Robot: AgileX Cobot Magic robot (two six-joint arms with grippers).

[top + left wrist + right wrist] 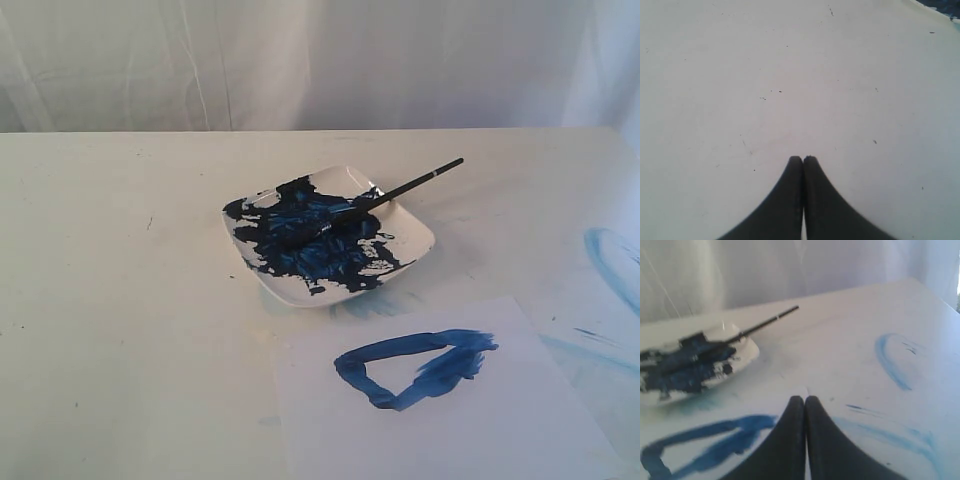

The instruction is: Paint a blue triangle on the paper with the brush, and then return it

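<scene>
blue triangle (415, 368) on paper (520, 420); brush (400, 190) rests in dish (412, 235); left gripper (803, 159), right gripper (804, 399) both closed, empty; task looks finished; nothing left but idling

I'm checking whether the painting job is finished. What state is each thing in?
dish: upright, smeared with dark-blue paint.
brush: lying in the dish, unheld, handle over the rim.
paper: flat on the table, painted.
blue triangle: outline closed, one corner smeared.
left gripper: jaws shut, empty.
right gripper: jaws shut, empty.
</scene>
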